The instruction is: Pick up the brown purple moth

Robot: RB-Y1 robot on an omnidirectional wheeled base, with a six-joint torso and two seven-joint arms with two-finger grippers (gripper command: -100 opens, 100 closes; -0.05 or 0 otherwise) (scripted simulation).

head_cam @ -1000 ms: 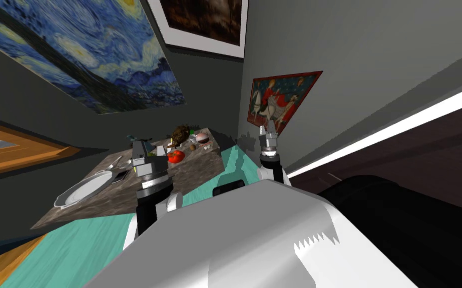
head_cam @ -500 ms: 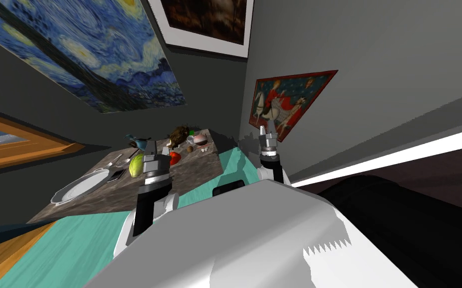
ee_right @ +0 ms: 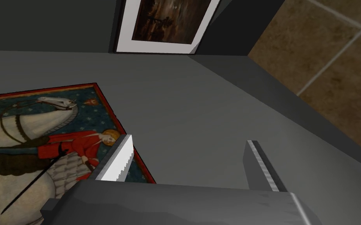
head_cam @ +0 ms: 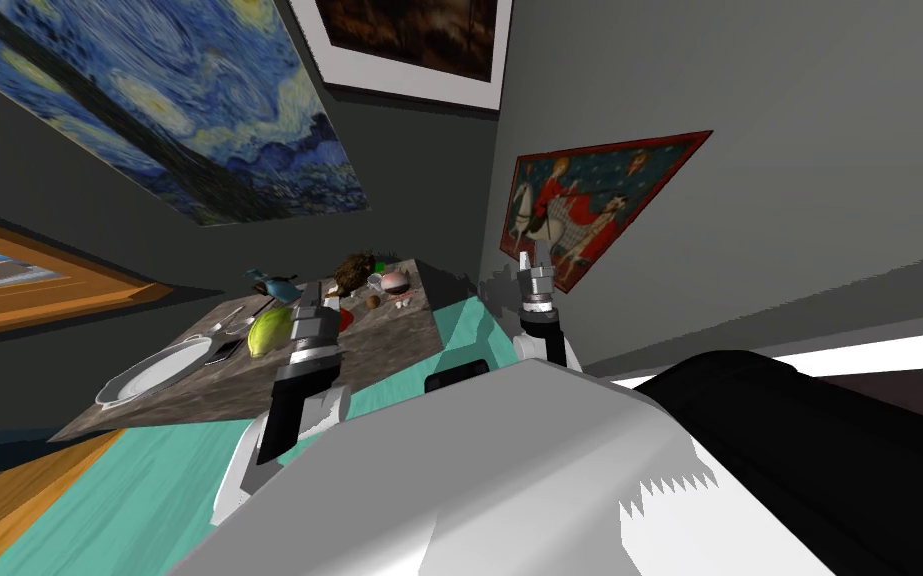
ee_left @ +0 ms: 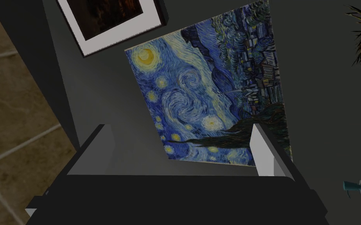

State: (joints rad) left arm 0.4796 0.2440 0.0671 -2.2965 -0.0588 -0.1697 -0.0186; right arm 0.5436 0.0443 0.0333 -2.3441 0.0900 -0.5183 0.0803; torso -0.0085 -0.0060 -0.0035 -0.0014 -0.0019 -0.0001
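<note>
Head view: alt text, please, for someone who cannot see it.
My left gripper hangs over a cluttered marbled table, short of the brown moth at its far end. A white plate lies nearer; the right gripper is raised beside the table.

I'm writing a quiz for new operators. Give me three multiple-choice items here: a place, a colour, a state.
1. Where is the brown moth? A) on a chair B) at the table's far end C) on the floor
2. What colour is the oblong thing near the plate? A) red B) black C) yellow-green
3. How does the left gripper stand? A) open, holding nothing B) shut on the moth C) shut on the plate
Key: 1 B, it lies with the things nearest the wall; 2 C, the head view shows it; 3 A, its wrist view shows nothing between the fingers.
</note>
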